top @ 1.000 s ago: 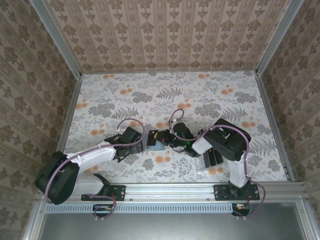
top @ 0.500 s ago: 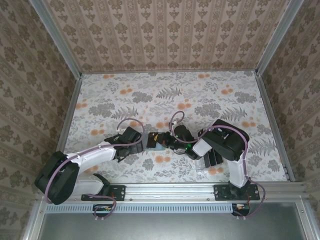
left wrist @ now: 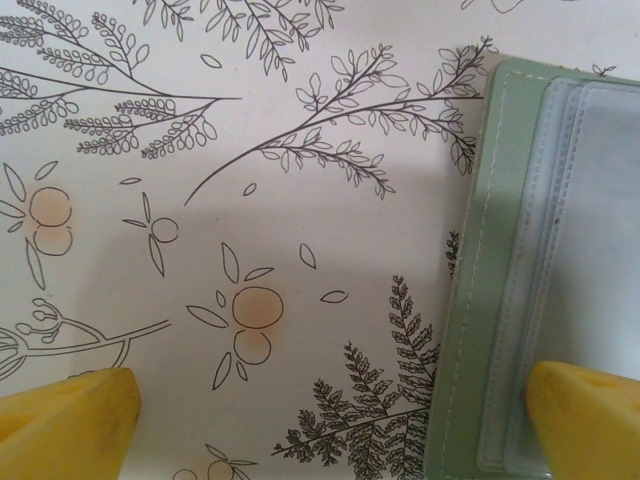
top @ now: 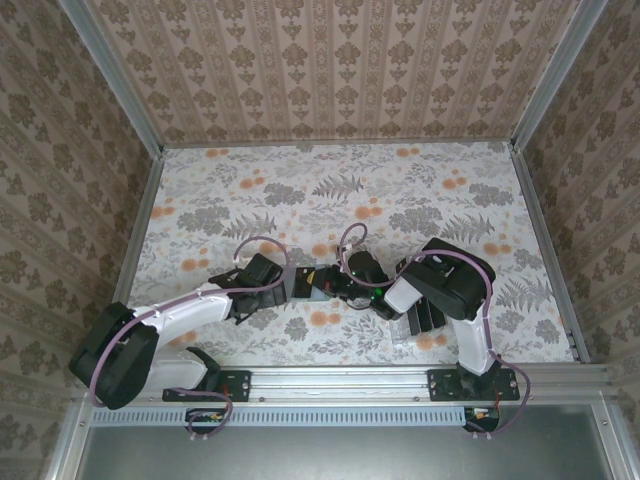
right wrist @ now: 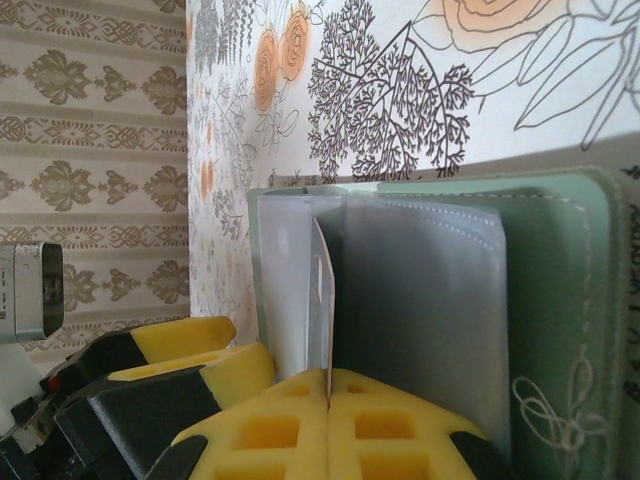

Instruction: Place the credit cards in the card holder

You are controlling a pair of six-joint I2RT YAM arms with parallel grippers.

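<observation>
Right fingers [right wrist: 390, 430] clenched on one card [right wrist: 322, 300], which stands edge-on in the open card holder [right wrist: 430, 300].
Over the last second the right arm has edged toward the left arm, covering more of the card holder. The left arm is unmoved, with the left fingers [left wrist: 70, 425] spread wide and one of them over the card holder's inner face. One card holder; the dark cards in the clear rack [top: 418, 325] are too small to count. Floral-printed surface [top: 300, 190], wallpapered walls [top: 330, 60].

A table [top: 330, 190] spread with a cloth of grey ferns and orange blossoms sits boxed in by damask-patterned walls [top: 330, 60]; a clear plastic rack [top: 418, 328] stands near the metal rail [top: 340, 380] along its near edge.
</observation>
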